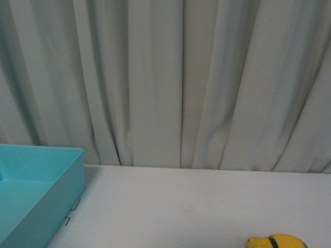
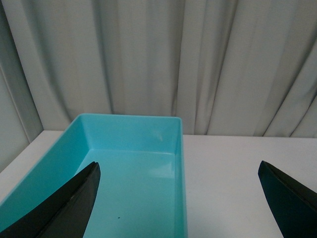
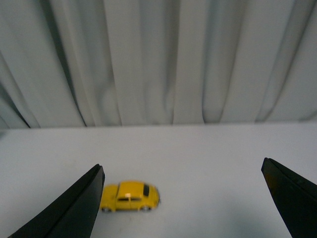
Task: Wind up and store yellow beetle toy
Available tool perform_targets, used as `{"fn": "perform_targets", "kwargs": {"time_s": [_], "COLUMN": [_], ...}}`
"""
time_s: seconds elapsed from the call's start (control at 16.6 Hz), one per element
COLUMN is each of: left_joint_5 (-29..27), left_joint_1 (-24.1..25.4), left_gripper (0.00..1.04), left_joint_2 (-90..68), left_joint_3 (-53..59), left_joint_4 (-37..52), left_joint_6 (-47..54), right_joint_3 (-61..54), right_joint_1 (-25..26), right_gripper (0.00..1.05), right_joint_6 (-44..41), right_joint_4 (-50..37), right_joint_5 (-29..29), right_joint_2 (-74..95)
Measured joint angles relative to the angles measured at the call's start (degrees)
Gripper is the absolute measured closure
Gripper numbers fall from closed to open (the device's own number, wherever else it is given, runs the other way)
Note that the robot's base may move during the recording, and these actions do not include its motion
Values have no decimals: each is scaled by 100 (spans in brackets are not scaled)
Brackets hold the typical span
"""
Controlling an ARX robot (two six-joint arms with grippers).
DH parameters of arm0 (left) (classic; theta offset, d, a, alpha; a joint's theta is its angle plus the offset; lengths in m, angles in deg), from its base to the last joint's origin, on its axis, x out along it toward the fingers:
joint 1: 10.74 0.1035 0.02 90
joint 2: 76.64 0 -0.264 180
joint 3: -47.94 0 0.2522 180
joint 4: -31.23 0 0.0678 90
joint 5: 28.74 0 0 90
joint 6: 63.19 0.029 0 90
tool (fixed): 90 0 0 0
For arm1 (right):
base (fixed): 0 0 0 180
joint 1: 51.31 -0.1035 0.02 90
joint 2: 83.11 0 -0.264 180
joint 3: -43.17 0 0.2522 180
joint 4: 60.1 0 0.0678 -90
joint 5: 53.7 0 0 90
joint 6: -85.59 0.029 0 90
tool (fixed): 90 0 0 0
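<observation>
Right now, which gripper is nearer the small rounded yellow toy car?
Right. The right gripper, open, has the yellow beetle toy directly in front of it on the white table. The left gripper, also open, faces the turquoise plastic bin, off to the toy's left.

Probably a lab-style test bench: bare white table (image 1: 181,206), grey curtain (image 1: 181,77) backdrop, 1 teal bin (image 1: 63,201).

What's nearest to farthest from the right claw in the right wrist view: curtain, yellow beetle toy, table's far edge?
1. yellow beetle toy, just ahead, off to one side.
2. table's far edge, well behind the toy.
3. curtain, hanging beyond that edge.
</observation>
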Motion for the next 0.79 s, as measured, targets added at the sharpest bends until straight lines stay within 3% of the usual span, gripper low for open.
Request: {"fn": "perform_targets", "kwargs": {"time_s": [0.12, 0.24, 0.42, 0.54, 0.66, 0.79], "left_joint_5": [2, 2, 0, 9, 0, -2], "left_joint_1": [0, 0, 0, 0, 0, 0], "left_gripper": [7, 7, 7, 7, 7, 7], "left_joint_2": [0, 0, 0, 0, 0, 0], "left_joint_3": [0, 0, 0, 0, 0, 0], "left_joint_4": [2, 0, 0, -7, 0, 0], "left_joint_6": [0, 0, 0, 0, -2, -2], "right_joint_3": [-7, -4, 289, 828, 1613, 2485], "right_joint_1": [-11, 601, 2135, 2830, 3106, 3034], "right_gripper": [7, 7, 7, 7, 7, 7], "right_joint_6": [402, 490, 466, 354, 127, -140], "right_joint_4": [-369, -1353, -3346, -4470, -5025, -4725], "right_joint_5": [-2, -428, -1606, -2332, -2898, -3362], "right_joint_2": [501, 1252, 3202, 4522, 5792, 6616]}}
